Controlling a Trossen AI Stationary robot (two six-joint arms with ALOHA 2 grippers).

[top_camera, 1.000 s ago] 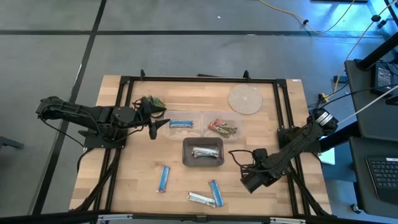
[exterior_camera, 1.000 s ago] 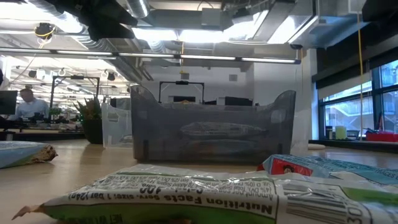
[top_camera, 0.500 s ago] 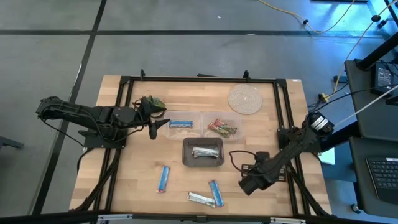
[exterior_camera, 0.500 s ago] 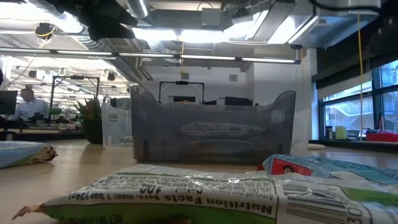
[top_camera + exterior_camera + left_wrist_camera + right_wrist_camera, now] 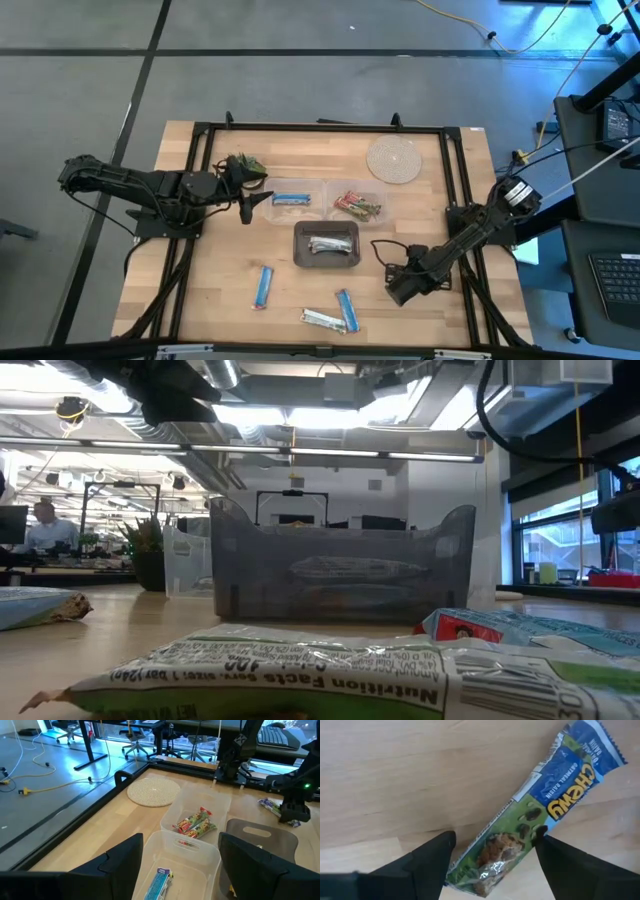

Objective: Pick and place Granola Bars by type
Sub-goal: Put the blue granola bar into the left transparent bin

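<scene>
My right gripper [image 5: 392,292] [image 5: 492,870] is open and hovers low over the table's near right part. A blue granola bar [image 5: 540,805] [image 5: 347,310] lies flat on the wood, one end between the fingers. A silver-white bar [image 5: 322,319] [image 5: 300,670] lies beside another blue bar to the left, and another blue bar [image 5: 262,287] lies further left. One clear tub holds a blue bar [image 5: 290,199] [image 5: 159,882], another holds multicoloured bars [image 5: 357,206] [image 5: 195,825], and a dark grey tub [image 5: 326,262] holds silver-white ones. My left gripper [image 5: 246,208] [image 5: 180,870] waits open beside the blue bar's tub.
A round woven coaster [image 5: 393,158] [image 5: 154,791] lies near the far edge and a small green plant [image 5: 243,165] stands far left. A black frame [image 5: 200,200] runs around the table. Bare wood lies between the tubs and the near bars.
My right arm has come down and a little left toward the blue bar near the table's near edge; part of it now shows at the right edge of the low view. The bars have stayed where they were.
</scene>
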